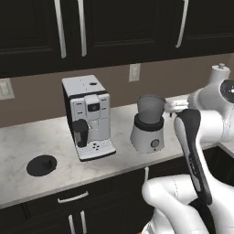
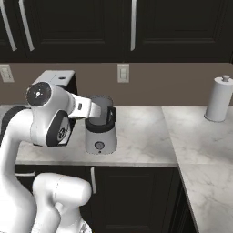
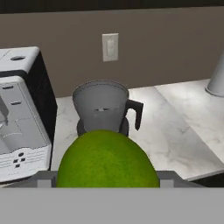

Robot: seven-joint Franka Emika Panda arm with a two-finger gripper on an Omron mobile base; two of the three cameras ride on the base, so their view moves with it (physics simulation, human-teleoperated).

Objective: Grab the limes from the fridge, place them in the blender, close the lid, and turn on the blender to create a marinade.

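The blender (image 3: 104, 109) is standing open-topped on the counter (image 1: 41, 137) just ahead of and below the gripper (image 3: 107, 183), so the delivery is looking close. Its lid (image 1: 41, 165) is lying well off to the gripper's left, past the coffee machine (image 1: 88, 116), waiting to be fitted. The gripper is holding a lime (image 3: 107, 159) in wide-spread jaws. Judging from this, dropping the fruit, lidding and switching on are all remaining.

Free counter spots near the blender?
Bare marble right of the blender up to the paper towel roll. Also bare between the lid and coffee machine. Tight between coffee machine and blender.
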